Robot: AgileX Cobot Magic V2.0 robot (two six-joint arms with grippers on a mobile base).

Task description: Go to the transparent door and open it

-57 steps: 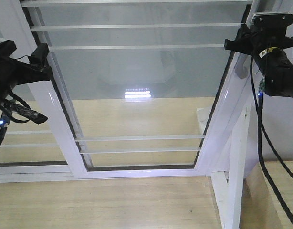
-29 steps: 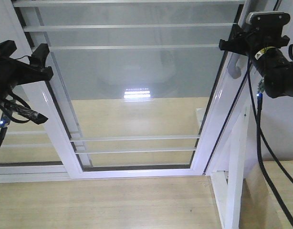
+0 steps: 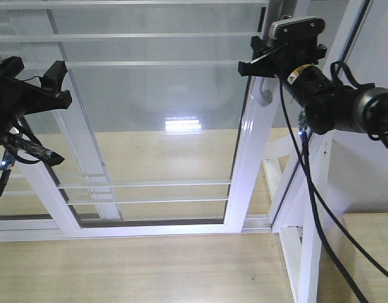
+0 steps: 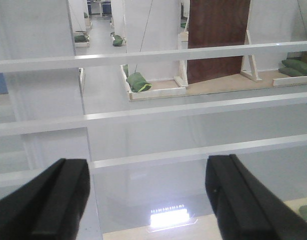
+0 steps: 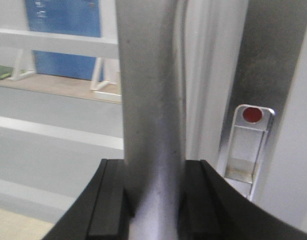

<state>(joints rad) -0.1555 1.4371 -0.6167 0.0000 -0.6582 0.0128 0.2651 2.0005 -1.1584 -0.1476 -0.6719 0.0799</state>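
Transparent door (image 3: 156, 113) straight ahead, handle stile right of centre, gap between it and right frame; I judge it partly open. Risk: pull handle (image 5: 151, 125) smooth and rounded, could slip from pinch if my pull strays off track line; panel could then bind. Right gripper (image 3: 270, 66) raised, reaching leftward, jaws pinching handle. Left gripper (image 3: 33, 69) hovers near glass, jaws spread, holding nothing; could clip bars.

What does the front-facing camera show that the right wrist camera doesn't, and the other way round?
Only front-facing: the whole white-framed clear-glass sliding door, the open left hand and the pale wooden floor. Only right wrist: a small metal latch plate with a red dot. Both: the right hand shut on the curved grey metal pull handle.
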